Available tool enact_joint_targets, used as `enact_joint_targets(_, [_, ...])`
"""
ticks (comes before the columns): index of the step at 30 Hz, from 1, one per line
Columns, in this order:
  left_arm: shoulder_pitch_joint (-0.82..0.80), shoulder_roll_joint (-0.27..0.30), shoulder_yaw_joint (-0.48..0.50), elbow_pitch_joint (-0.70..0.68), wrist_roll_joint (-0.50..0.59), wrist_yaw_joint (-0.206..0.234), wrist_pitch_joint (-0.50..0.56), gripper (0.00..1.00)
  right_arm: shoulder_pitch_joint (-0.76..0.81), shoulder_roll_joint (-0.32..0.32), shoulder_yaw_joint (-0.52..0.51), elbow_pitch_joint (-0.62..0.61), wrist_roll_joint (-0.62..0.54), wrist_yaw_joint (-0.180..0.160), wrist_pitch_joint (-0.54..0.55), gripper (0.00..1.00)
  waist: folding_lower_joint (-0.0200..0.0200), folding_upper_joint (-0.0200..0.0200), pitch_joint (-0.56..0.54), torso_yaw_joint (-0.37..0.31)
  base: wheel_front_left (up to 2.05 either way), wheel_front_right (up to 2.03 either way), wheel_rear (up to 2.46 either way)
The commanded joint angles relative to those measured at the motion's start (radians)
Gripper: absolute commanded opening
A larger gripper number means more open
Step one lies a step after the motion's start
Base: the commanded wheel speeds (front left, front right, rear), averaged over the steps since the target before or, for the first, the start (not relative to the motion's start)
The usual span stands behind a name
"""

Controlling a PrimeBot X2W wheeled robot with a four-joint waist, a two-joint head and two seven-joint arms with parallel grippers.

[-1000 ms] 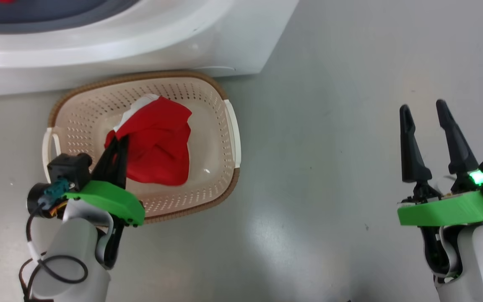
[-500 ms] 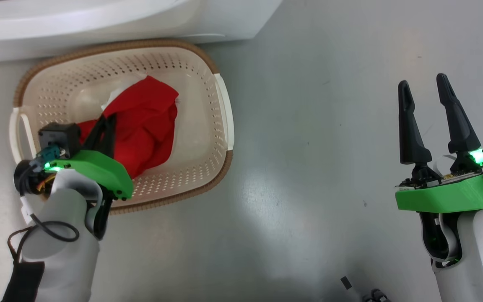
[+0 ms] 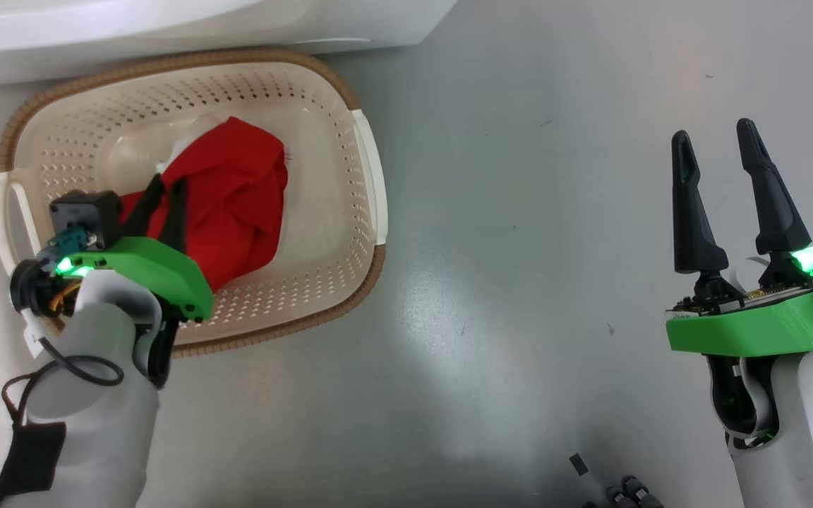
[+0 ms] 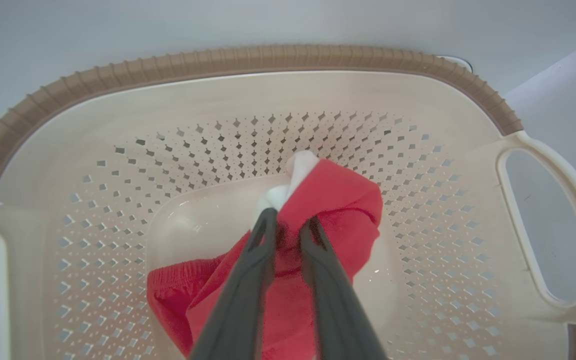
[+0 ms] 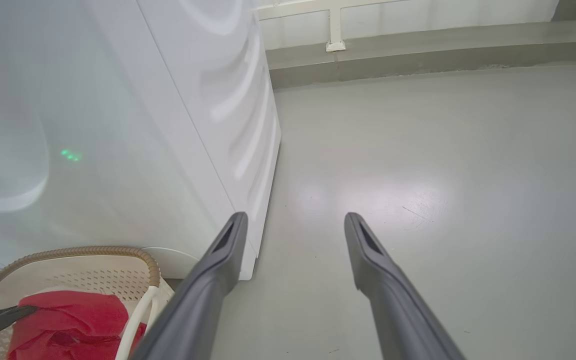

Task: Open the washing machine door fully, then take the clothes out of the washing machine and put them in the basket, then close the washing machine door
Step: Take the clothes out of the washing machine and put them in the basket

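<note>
The cream basket (image 3: 371, 268) with a brown rim stands on the floor against the white washing machine (image 3: 166, 21). A red garment with white trim, one of the clothes (image 3: 237, 183), lies on the basket's bottom. My left gripper (image 3: 168, 182) reaches down into the basket. In the left wrist view its fingers (image 4: 268, 235) stand slightly apart, straddling a fold of the clothes (image 4: 338, 200) inside the basket (image 4: 248, 55). My right gripper (image 3: 713, 132) hangs open and empty over the floor at the right. The washing machine door is out of view.
Grey floor stretches to the right of the basket. In the right wrist view, my right gripper (image 5: 295, 217) points past the washing machine's corner (image 5: 248, 165) towards a far wall base (image 5: 418, 55), with the basket (image 5: 83, 252) and clothes (image 5: 68, 315) at lower left.
The head camera tipped down, so the scene slid up and left. My left gripper lowered the red garment into the basket, and its fingers have parted a little. The right gripper stayed open.
</note>
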Motion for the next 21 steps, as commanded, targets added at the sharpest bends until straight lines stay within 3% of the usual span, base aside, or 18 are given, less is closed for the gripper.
enact_joint_targets(1, [0.019,0.032,0.023,-0.009,0.011,-0.006,-0.005,1.00,0.008,0.001,0.015,-0.020,0.007,0.007,-0.006,1.00,0.0000,-0.0001,-0.006,0.002,0.00,0.00,0.00])
enact_joint_targets(10, [0.051,0.024,0.047,-0.032,0.011,-0.006,-0.005,1.00,0.011,0.001,0.014,-0.007,0.002,0.007,-0.006,1.00,0.0000,-0.0001,-0.057,0.012,0.00,0.00,0.00])
enact_joint_targets(21, [0.150,0.017,0.100,-0.161,0.012,-0.006,-0.005,1.00,0.031,0.001,0.016,0.022,-0.005,0.007,-0.006,1.00,0.0000,-0.0001,-0.184,0.025,0.00,0.00,0.00])
